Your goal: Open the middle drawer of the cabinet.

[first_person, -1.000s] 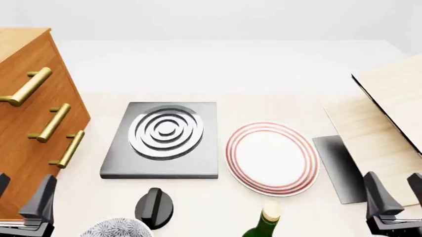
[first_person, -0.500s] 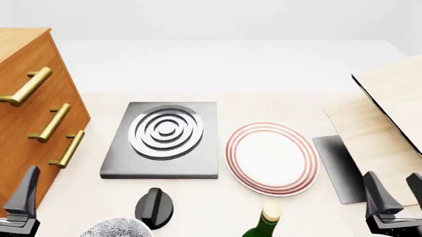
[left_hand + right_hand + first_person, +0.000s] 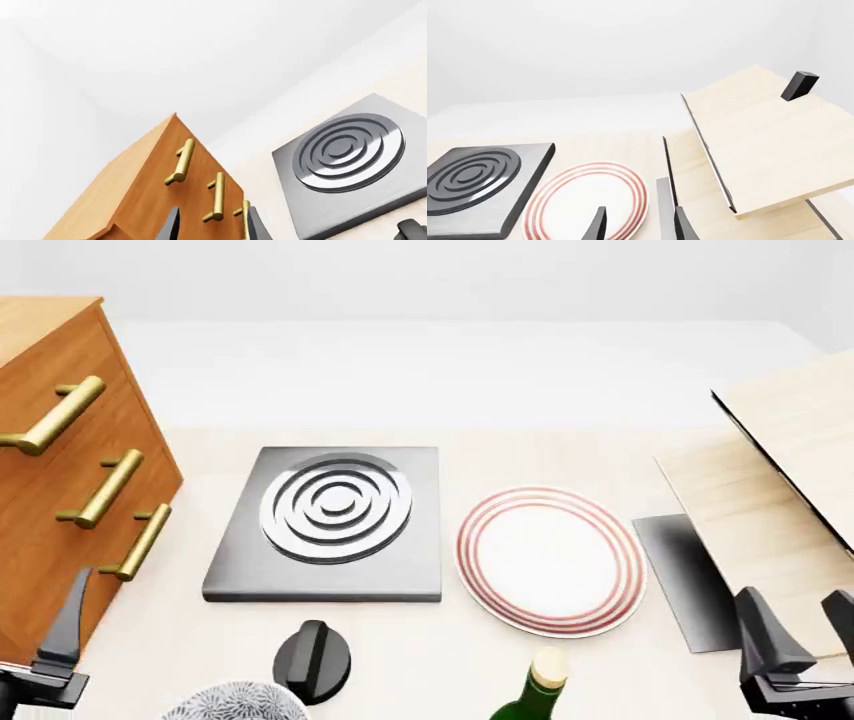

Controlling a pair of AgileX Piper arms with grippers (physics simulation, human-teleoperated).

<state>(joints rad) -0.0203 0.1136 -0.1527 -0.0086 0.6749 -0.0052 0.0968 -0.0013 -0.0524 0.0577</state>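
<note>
Front view: the cabinet (image 3: 60, 490) stands at the left edge of the surface (image 3: 441, 660), its three drawers all shut; the middle drawer (image 3: 54, 540) sits flush, its brass handle (image 3: 102, 489) between the upper and lower ones; the left pincer (image 3: 47, 655) is low at the cabinet's near corner, only one dark finger (image 3: 67, 625) clearly showing there; in the left wrist view its two fingers stand apart with nothing between them, pointed up toward the handles; the right pincer (image 3: 801, 655) is at the lower right, fingers parted and empty, near pale boards (image 3: 787, 470); a grey slab with rings (image 3: 334, 520) and a red-rimmed plate (image 3: 550, 560) lie mid-surface; a bottle top (image 3: 541, 685), a black knob (image 3: 314, 660) and what may be a patterned bowl (image 3: 240, 702) sit at the near edge.
</note>
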